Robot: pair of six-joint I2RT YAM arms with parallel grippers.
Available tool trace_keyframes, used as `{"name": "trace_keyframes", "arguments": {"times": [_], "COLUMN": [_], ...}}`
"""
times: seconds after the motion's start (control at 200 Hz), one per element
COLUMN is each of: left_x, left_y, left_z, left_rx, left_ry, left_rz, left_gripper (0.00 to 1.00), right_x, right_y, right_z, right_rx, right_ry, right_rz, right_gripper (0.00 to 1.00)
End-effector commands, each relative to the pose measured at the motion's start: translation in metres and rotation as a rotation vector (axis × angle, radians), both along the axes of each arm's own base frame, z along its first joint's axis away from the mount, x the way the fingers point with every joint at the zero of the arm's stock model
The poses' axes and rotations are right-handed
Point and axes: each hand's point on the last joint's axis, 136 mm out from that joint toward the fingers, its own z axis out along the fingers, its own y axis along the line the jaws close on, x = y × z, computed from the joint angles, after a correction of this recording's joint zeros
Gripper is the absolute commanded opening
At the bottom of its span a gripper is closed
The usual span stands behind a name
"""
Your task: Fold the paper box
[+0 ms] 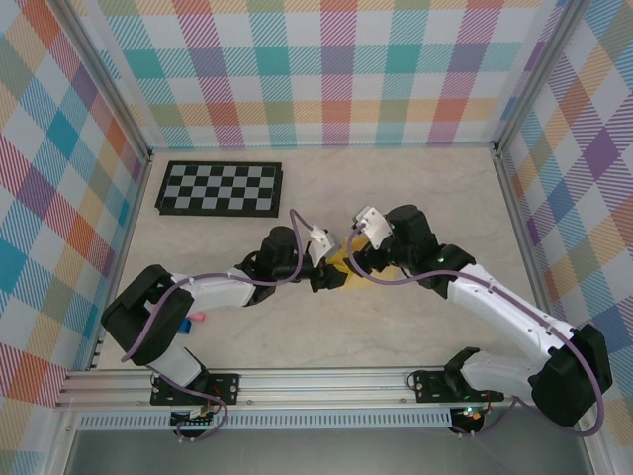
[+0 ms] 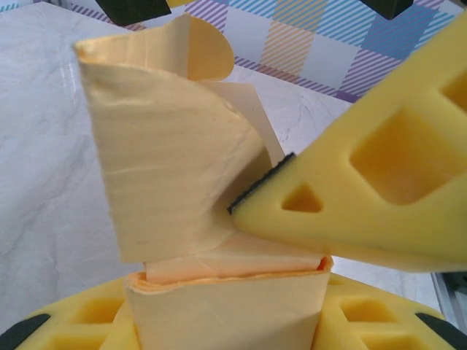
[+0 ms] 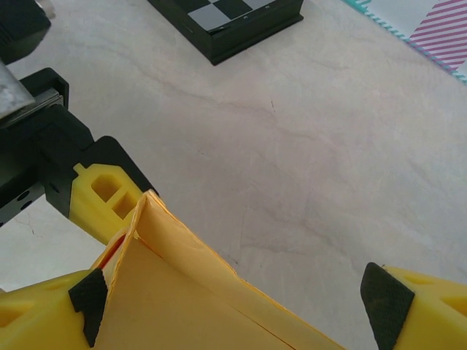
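The paper box (image 2: 175,160) is yellow-orange card, partly folded, with a curled flap standing up above its folded body. My left gripper (image 2: 226,324) is shut on its lower part, its yellow fingers showing at both bottom corners. In the top view the two grippers meet mid-table over the paper box (image 1: 341,272), the left gripper (image 1: 324,277) on the left and the right gripper (image 1: 348,259) on the right. My right gripper (image 3: 237,306) is open wide. The paper box (image 3: 190,306) lies against its left finger (image 3: 87,306), well apart from the right finger. One right finger (image 2: 365,197) touches the upright flap.
A black-and-white checkerboard (image 1: 220,188) lies at the back left of the table, also at the top of the right wrist view (image 3: 233,22). A small pink item (image 1: 197,318) sits near the left arm's base. Plaid walls enclose the marbled tabletop (image 1: 415,198).
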Motion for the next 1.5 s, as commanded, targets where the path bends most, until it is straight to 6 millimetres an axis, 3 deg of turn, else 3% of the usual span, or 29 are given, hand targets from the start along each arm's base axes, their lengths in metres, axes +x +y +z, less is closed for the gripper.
{"name": "trace_keyframes", "arguments": {"times": [0.0,0.16,0.335,0.415,0.52,0.665,0.805,0.99,1.17,1.335,1.494], "left_x": [-0.003,-0.002,-0.004,-0.005,-0.008,-0.015,-0.029,-0.046,-0.052,-0.055,-0.055], "left_y": [-0.003,-0.004,-0.003,-0.003,-0.001,0.001,0.003,0.007,0.01,0.01,0.014], "left_z": [0.029,0.026,0.021,0.02,0.023,0.025,0.029,0.038,0.041,0.047,0.052], "left_rx": [-0.047,-0.022,0.017,0.033,0.047,0.08,0.1,0.087,0.086,0.081,0.078], "left_ry": [-0.134,-0.183,-0.256,-0.271,-0.286,-0.317,-0.333,-0.328,-0.319,-0.309,-0.316], "left_rz": [-0.019,-0.014,-0.043,-0.062,-0.092,-0.142,-0.223,-0.304,-0.334,-0.373,-0.383], "left_gripper": [0.41,0.4,0.4,0.4,0.4,0.4,0.41,0.4,0.41,0.4,0.4], "right_x": [-0.014,-0.041,-0.063,-0.084,-0.106,-0.08,-0.069,-0.075,-0.074,-0.093,-0.104], "right_y": [-0.004,0.007,-0.002,-0.009,-0.018,-0.019,-0.002,0.011,0.021,0.025,0.023], "right_z": [-0.005,0.02,0.057,0.068,0.074,0.077,0.089,0.089,0.071,0.051,0.044], "right_rx": [-0.015,0.084,0.221,0.204,0.067,-0.09,-0.075,-0.063,-0.105,-0.202,-0.219], "right_ry": [0.065,0.148,0.338,0.306,0.127,-0.117,-0.159,-0.255,-0.265,-0.21,-0.222], "right_rz": [0.011,0.147,0.206,0.329,0.545,0.635,0.748,0.917,0.942,1.064,1.102], "right_gripper": [0.92,0.92,0.86,0.86,0.86,0.87,0.86,0.72,0.72,0.69,0.64]}}
